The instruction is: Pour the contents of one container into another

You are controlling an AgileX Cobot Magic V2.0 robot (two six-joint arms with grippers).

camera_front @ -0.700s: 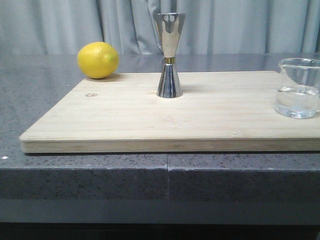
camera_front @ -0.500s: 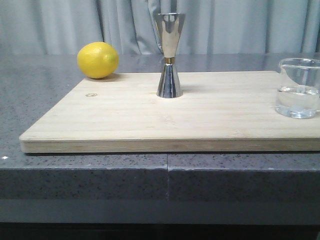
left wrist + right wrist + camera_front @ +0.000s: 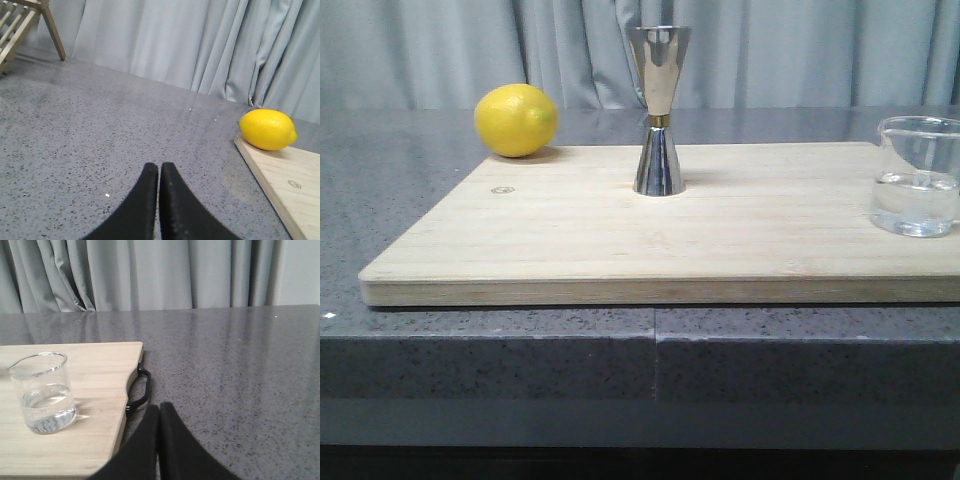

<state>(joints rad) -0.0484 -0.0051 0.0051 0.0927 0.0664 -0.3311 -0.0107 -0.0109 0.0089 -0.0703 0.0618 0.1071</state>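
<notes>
Nearby, lemon left of jigger; beaker right; both grippers closed, empty.

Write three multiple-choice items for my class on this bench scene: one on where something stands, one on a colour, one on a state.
1. Where does the tall polished steel hourglass jigger stand?
A. on the pale wooden cutting board
B. on the grey counter
C. inside the beaker

2. What colour is the oval lemon?
A. green
B. yellow
C. orange

3. What state is the small clear glass beaker in?
A. empty
B. tipped over
C. upright, partly filled with clear liquid

Key: 1 A, its base rests mid-board. 2 B, plainly yellow in the front and left wrist views. 3 C, the liquid's surface shows partway up the glass.
</notes>
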